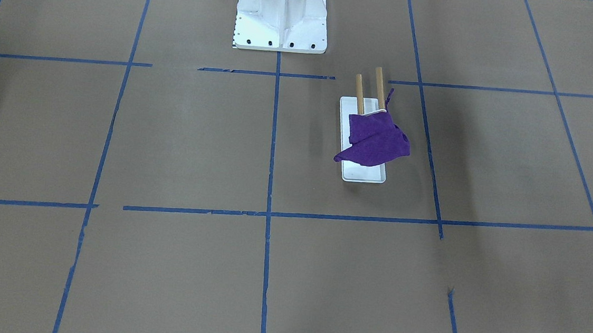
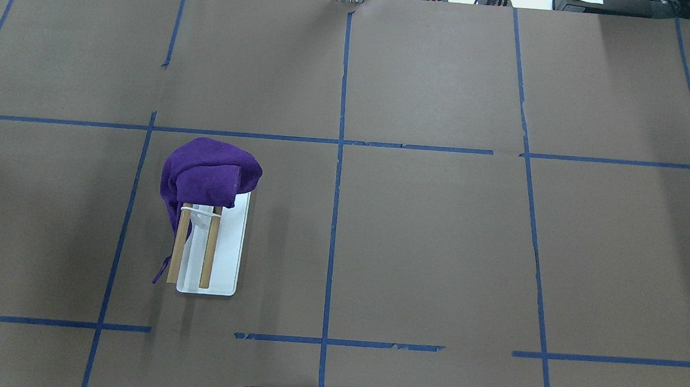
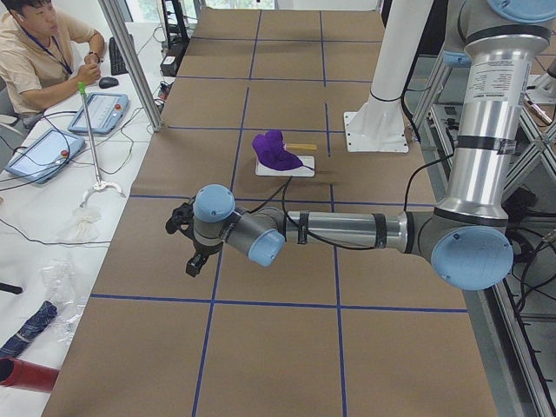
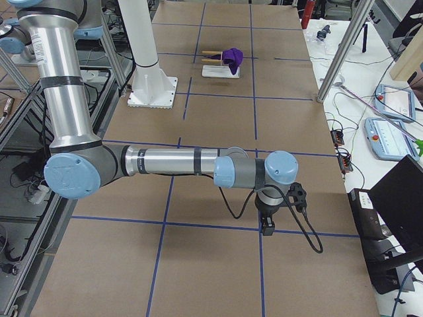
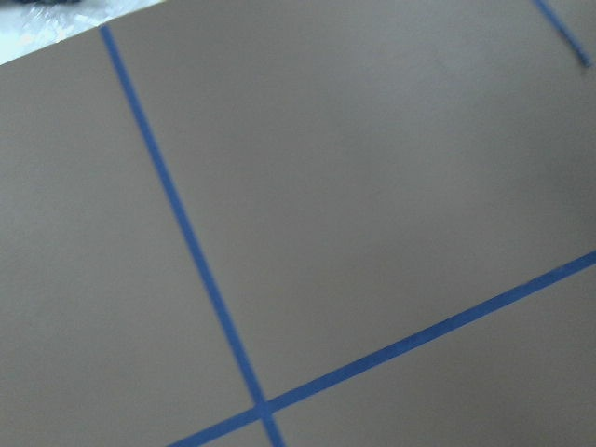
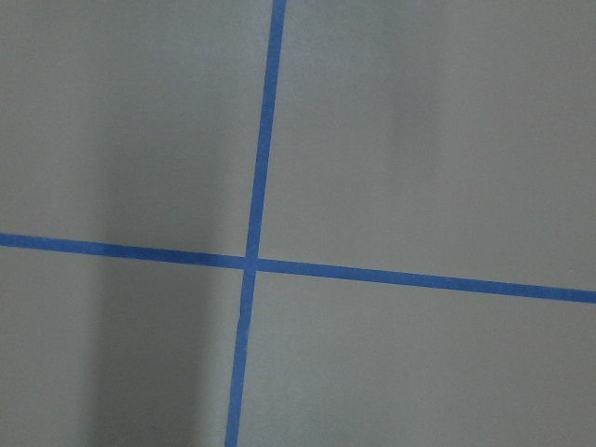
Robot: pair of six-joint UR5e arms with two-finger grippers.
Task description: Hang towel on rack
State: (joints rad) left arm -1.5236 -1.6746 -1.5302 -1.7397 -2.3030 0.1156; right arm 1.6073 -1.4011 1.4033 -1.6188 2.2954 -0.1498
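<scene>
The purple towel is draped over the far end of the rack's two wooden dowels, and a corner hangs down beside the white base plate. It also shows in the front view as towel on rack. My left gripper hangs over bare table at the left end, far from the rack. My right gripper hangs over bare table at the right end, far from the towel. Both grippers are open. Both wrist views show brown table and blue tape, the left one also a bit of the white side desk.
The large white pedestal stands at the robot's side of the table, near the rack. An operator sits at a side desk with tablets and cables. Metal poles stand along the operators' edge.
</scene>
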